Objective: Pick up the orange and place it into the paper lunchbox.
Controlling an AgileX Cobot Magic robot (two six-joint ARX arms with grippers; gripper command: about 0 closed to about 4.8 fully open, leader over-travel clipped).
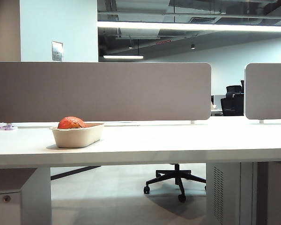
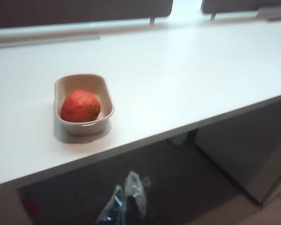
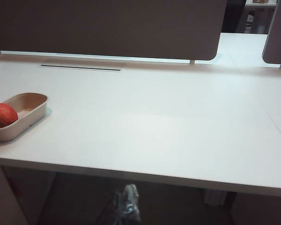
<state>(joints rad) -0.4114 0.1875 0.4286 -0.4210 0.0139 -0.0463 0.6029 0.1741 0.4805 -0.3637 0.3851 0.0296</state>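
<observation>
With orange (image 2: pixel 80 106) boxed, tools (image 2: pixel 125 202) apart.

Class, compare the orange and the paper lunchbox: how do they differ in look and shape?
The orange is round and reddish-orange; the paper lunchbox is oblong and beige. The orange is mottled; the lunchbox looks smooth and plain. The orange lies inside the lunchbox, toward one end. Both sit on the white table.

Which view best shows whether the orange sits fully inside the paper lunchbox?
The left wrist view: it looks down into the paper lunchbox, showing the orange resting inside at one end. The exterior view is side-on, so only the fruit's top shows above the rim. The right wrist view cuts both off at the picture's edge.
</observation>
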